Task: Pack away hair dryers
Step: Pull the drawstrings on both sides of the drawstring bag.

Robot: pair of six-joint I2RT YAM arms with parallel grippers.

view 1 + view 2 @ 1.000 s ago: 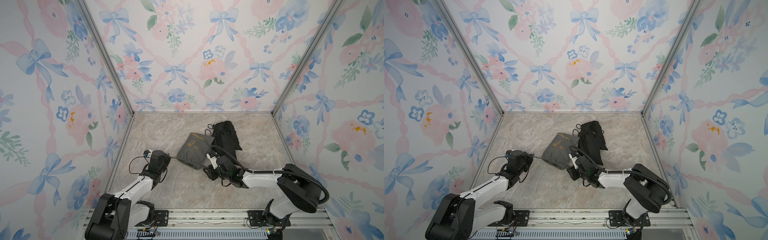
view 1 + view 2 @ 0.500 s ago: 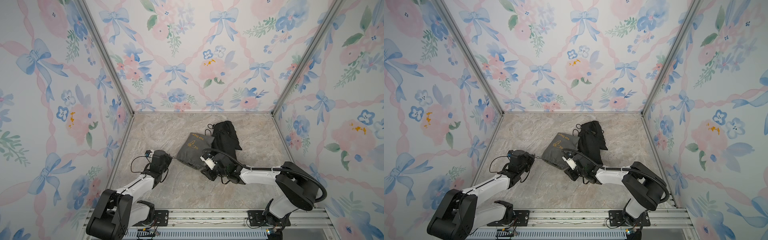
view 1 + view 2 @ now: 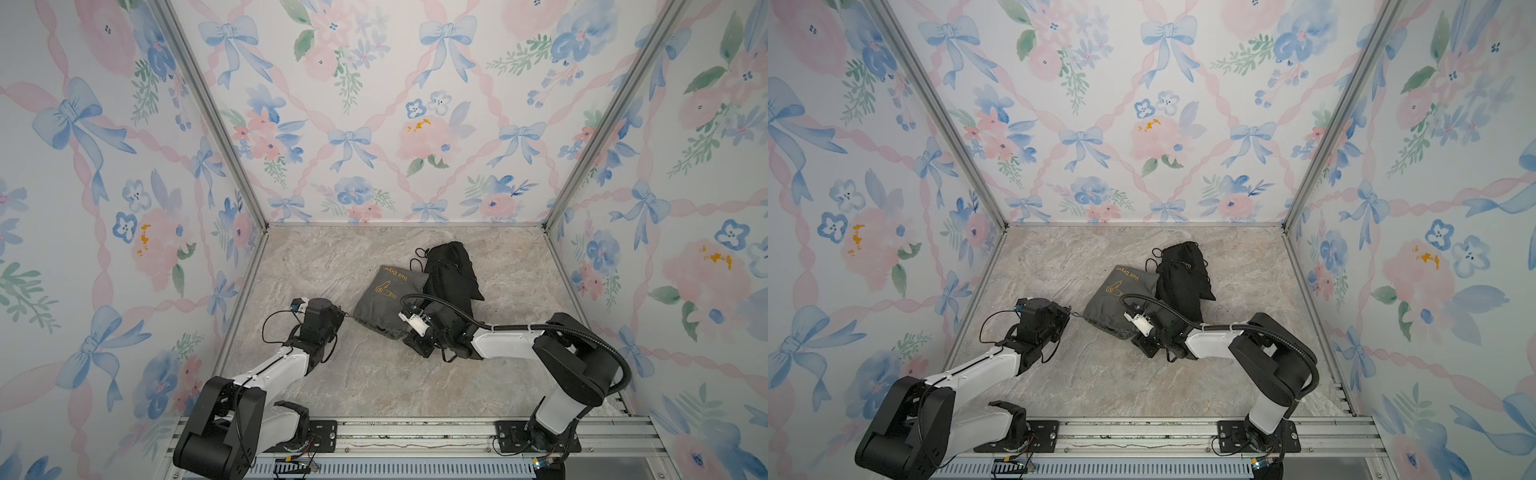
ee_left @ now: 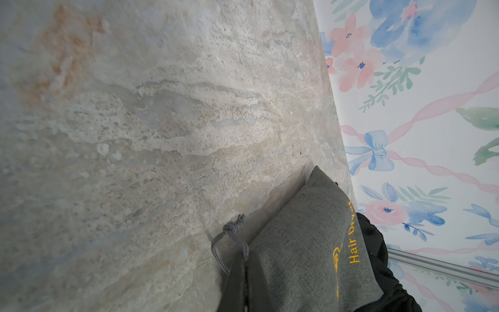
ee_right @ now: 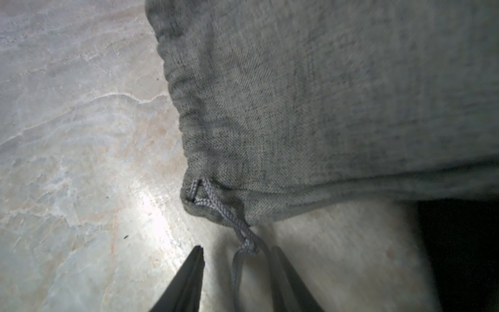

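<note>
No hair dryers show in any view. A grey drawstring pouch (image 3: 388,301) (image 3: 1117,299) printed "Hair Dryer" lies mid-table, bulging. In both top views my left gripper (image 3: 343,313) (image 3: 1068,312) sits at its left corner. In the left wrist view that gripper (image 4: 244,256) is shut on the pouch's grey cord (image 4: 229,232). My right gripper (image 3: 402,335) (image 5: 237,251) is at the pouch's near corner, open. The other grey cord (image 5: 243,243) hangs between its fingers (image 5: 198,251), close to one of them and not pinched.
A black drawstring pouch (image 3: 451,270) (image 3: 1183,274) lies against the grey one's far right side. Flowered walls (image 3: 374,124) enclose the marble table (image 3: 374,374) on three sides. A metal rail (image 3: 415,432) runs along the front edge.
My right gripper has sunk slightly at the grey pouch's near corner cord, and its jaws have narrowed. The left gripper has stayed shut on its cord.
</note>
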